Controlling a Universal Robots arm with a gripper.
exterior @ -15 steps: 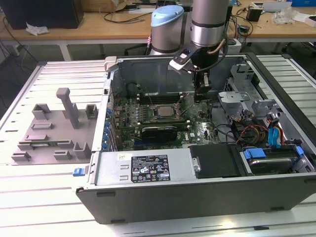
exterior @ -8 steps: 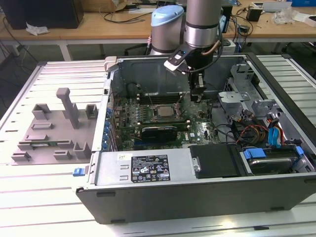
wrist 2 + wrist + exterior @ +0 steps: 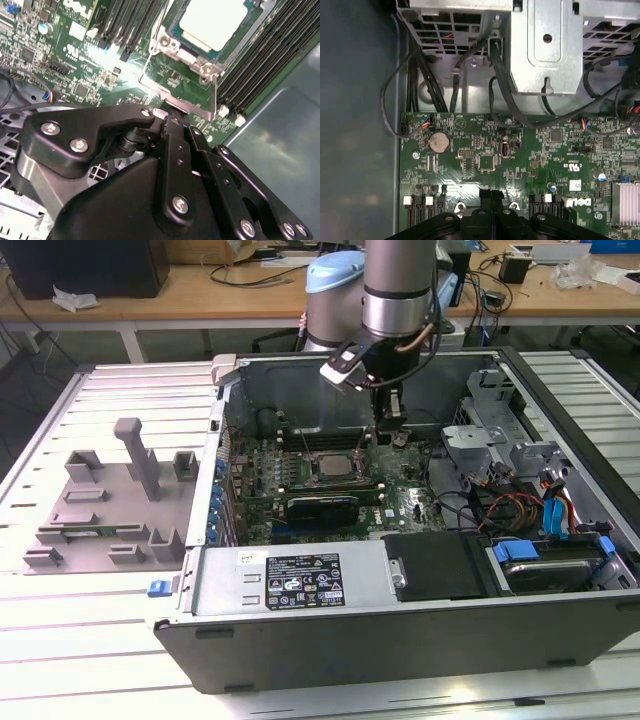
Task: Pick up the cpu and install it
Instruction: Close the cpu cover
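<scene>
The cpu (image 3: 330, 466), a flat square chip with a silvery top, lies in the dark socket frame (image 3: 169, 44) on the green motherboard inside the open computer case. The second wrist view shows the cpu (image 3: 212, 22) lying flat in that frame. The socket's metal bracket (image 3: 176, 103) stands swung open towards my fingers. My gripper (image 3: 392, 438) hangs over the board to the exterior view's right of the socket. In both wrist views the black fingers of the gripper (image 3: 172, 122) (image 3: 492, 194) are pressed together and shut, their tips right at the bracket's edge. I see nothing between them.
A grey plastic tray (image 3: 100, 510) with upright blocks lies on the table at the exterior view's left. Memory slots (image 3: 260, 65) flank the socket. A metal drive cage (image 3: 545, 45), black cables (image 3: 420, 75) and the case walls (image 3: 230, 410) hem in the board.
</scene>
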